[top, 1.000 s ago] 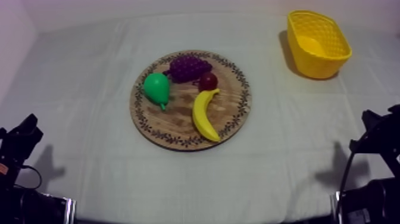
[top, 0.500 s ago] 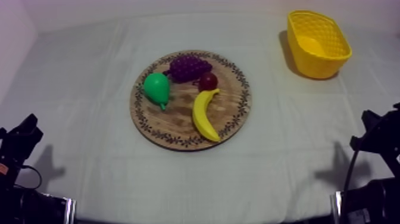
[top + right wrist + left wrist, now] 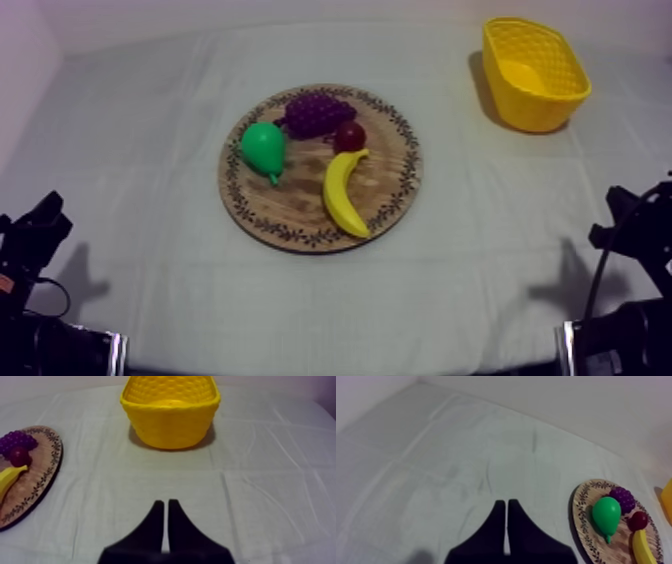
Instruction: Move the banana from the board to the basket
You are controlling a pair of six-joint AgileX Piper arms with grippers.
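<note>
One banana [image 3: 345,193] is the thing to move, and it lies on the near right part of the round wooden board [image 3: 290,208] in the middle of the worktop [image 3: 150,150]. Its far tip is just beside the small red fruit [image 3: 349,136]. A pear [image 3: 263,148] lies on the left of the board and a bunch of grapes [image 3: 318,112] on its far side, both apart from the banana. The yellow basket [image 3: 540,110] stands upright at the far right of the worktop, well apart from the board, with nothing visible inside it. The left gripper [image 3: 503,503] is clenched on nothing, its fingers [image 3: 491,531] pressed together in a narrow wedge over bare worktop to the left of the board. The right gripper [image 3: 166,503] is clenched on nothing in the same way and points toward the basket, with the board off to its left. I judge the task to be at its very start: the reach for the banana has not yet begun. The right arm looks the better placed, since the banana and the basket are both on its side. The next move calls for spreading the fingers, coming over the middle of the banana, setting them across its narrow width, and lowering without nudging the small red fruit.
</note>
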